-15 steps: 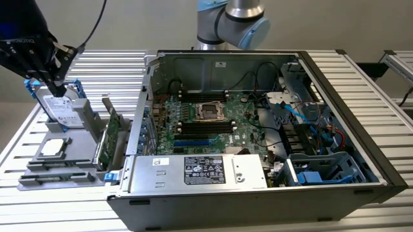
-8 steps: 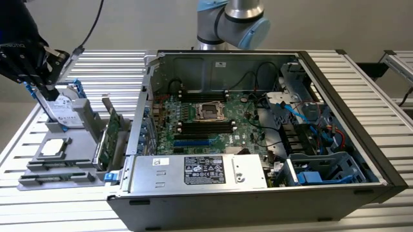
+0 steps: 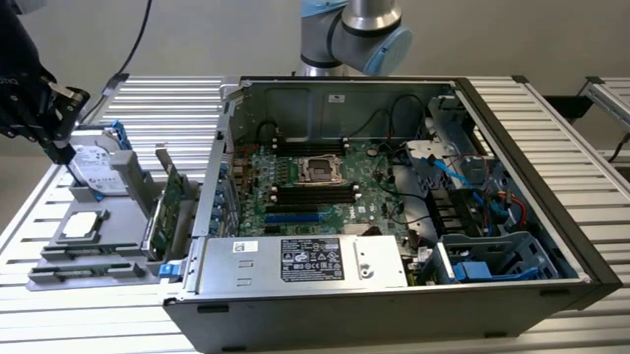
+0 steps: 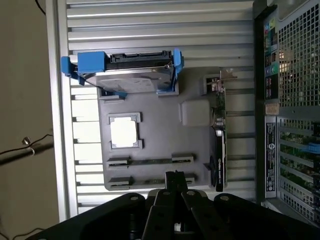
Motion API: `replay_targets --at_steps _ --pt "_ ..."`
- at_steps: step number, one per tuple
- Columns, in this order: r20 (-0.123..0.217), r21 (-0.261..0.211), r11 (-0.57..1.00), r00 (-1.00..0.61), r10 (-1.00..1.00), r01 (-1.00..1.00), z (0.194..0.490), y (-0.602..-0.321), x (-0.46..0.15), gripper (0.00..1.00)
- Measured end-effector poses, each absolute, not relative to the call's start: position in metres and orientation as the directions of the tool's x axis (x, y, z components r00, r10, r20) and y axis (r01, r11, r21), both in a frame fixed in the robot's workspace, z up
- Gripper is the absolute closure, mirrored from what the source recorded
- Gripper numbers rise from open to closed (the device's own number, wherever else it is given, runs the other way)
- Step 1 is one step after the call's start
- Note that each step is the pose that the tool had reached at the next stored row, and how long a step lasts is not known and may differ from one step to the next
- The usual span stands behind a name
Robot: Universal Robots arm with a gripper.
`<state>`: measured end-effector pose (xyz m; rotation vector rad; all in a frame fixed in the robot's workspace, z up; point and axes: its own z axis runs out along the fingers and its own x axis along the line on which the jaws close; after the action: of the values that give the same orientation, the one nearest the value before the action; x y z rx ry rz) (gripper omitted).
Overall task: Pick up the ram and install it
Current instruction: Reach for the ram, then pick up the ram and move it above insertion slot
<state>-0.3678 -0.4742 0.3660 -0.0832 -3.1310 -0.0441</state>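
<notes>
While the pincer (image 4: 175, 179) hangs empty with its tips close together above the grey holder (image 4: 160, 127) on the bench (image 4: 150, 30), the thin ram (image 4: 150, 161) stands on edge in a slot there, so a misaligned grab could tilt it or strike the neighbouring card (image 4: 219, 140).

Arm (image 3: 355, 33) reaching sideways, pincer (image 3: 61, 151) fingertips together, pointing down
</notes>
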Motion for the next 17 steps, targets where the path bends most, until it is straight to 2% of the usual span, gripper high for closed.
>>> replay_targets --at_steps 17 --pt "0.010 0.028 0.998 -0.999 0.053 0.053 0.3658 -0.4744 -0.3685 0.89"
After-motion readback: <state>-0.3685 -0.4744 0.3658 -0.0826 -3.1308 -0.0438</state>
